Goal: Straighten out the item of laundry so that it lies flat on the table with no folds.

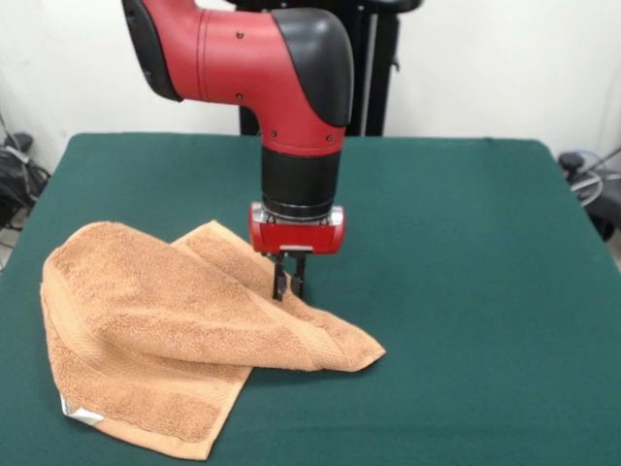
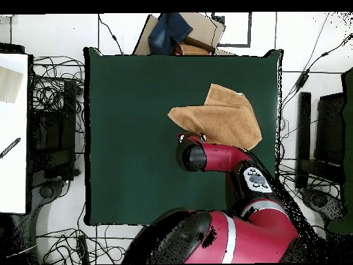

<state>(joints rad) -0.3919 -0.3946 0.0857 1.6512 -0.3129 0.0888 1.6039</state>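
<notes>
**Gripper pinched on a towel fold, cloth not yet flat**

The gripper [image 1: 288, 282] hung straight down from the red and black arm [image 1: 262, 58], its two dark fingers drawn close together with their tips at the upper layer of the towel [image 1: 184, 330]. They looked clenched on a ridge of cloth, though the front view did not show plainly how much terry lay between them. In the overhead view the wrist hid the fingers altogether.

The judgement here: the step in hand was a grasp on the folded-over flap, ahead of drawing it open. To do it well, the pinch should take only the top layer, not the one beneath, and the pull should run low and outward toward bare table [image 1: 466, 252], away from the bulk of the cloth, so the flap unrolls rather than dragging the whole piece along. Lifting too high risked a fresh crease.

The towel lay doubled over itself, one pointed corner reaching out past the gripper toward the middle of the table, the bulk spreading from below the fingers to the camera-side corner at the left of the front view. A small white label [image 1: 80, 415] showed at that near edge.
</notes>
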